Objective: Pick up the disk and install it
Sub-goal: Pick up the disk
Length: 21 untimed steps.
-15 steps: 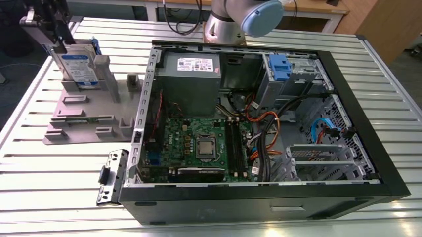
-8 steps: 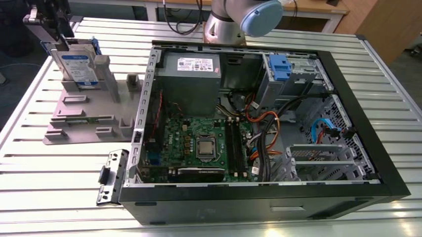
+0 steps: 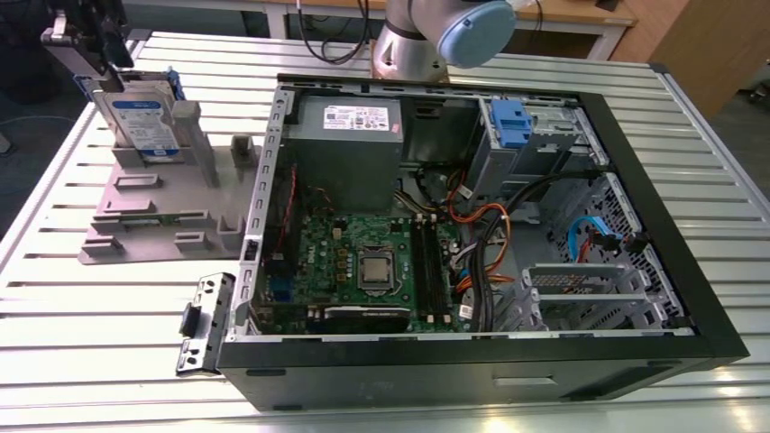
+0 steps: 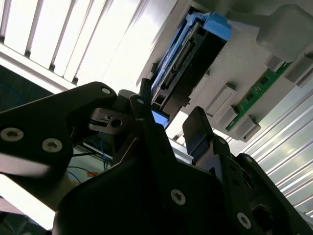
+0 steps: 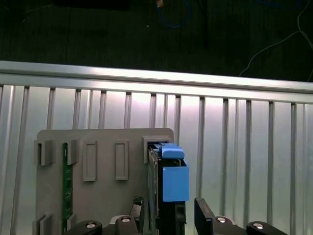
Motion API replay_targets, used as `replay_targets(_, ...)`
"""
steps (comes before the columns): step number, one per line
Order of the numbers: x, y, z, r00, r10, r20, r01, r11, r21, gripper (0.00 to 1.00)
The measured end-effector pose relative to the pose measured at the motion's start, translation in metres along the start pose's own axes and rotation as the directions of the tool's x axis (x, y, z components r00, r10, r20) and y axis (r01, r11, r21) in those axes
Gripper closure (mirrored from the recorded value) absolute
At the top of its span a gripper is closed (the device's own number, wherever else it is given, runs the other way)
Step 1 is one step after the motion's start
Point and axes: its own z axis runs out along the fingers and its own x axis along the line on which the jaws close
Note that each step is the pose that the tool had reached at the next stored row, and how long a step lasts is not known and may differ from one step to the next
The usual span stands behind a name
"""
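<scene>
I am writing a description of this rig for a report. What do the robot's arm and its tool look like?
The arm is a silver-grey metal tube with a round light-blue cap at a joint. The tool is matte black, built of flat angular links fixed with round silver screw heads. Its two fingers are narrow black bars with flat ends.

No print is legible. The disk at the exterior view's left bears a white-and-blue label; the grey box bears a white sticker.
</scene>
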Motion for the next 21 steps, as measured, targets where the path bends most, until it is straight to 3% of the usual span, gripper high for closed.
replay_targets(6,-0.0002,0.009,0.0064,1.0,-0.001,0.0061,0.001,1.0,0.0004,0.47)
replay_targets(21,0.0009,0.0093,0.0283,1.0,-0.001,0.0064,0.001,1.0,0.0002,0.47)
